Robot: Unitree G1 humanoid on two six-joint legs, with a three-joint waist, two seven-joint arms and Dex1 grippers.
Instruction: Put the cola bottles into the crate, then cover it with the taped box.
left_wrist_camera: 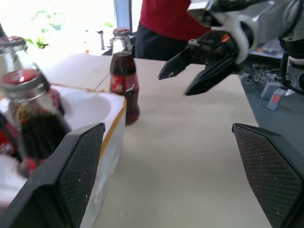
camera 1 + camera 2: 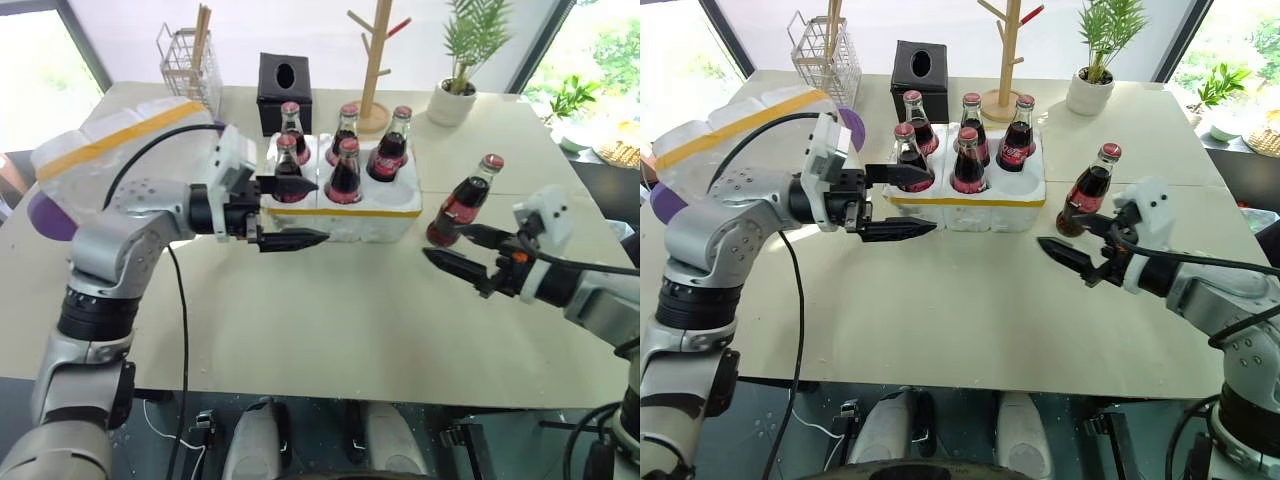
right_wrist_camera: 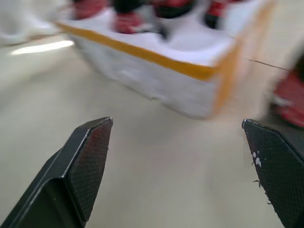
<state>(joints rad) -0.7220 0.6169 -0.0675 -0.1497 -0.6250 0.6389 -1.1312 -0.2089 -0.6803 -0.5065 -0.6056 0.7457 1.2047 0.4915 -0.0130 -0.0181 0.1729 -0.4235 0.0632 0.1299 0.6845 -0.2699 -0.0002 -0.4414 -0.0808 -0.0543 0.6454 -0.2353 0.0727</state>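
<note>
We take the crate as our landmark. It sits near the middle of the bench, and five cola bottles stand upright in its holes: three in the far row, two in the near row. The near hole on our right side looks empty, which we judge is why one bottle is still outside.

That sixth bottle stands on the bench just to the right of the crate, apart from its wall.

Our right gripper hovers nearer to us than the crate and a little to its right, just in front of the loose bottle, fingers spread wide and holding nothing. We read this as a hand placed to approach that bottle.

Our left gripper points across the crate's near left corner, fingers spread, one above the rim by a near-row bottle and one along the front wall; we see nothing pinched.

The taped box lies to the left of the crate behind our left arm, waiting as the cover once the last hole is filled.
</note>
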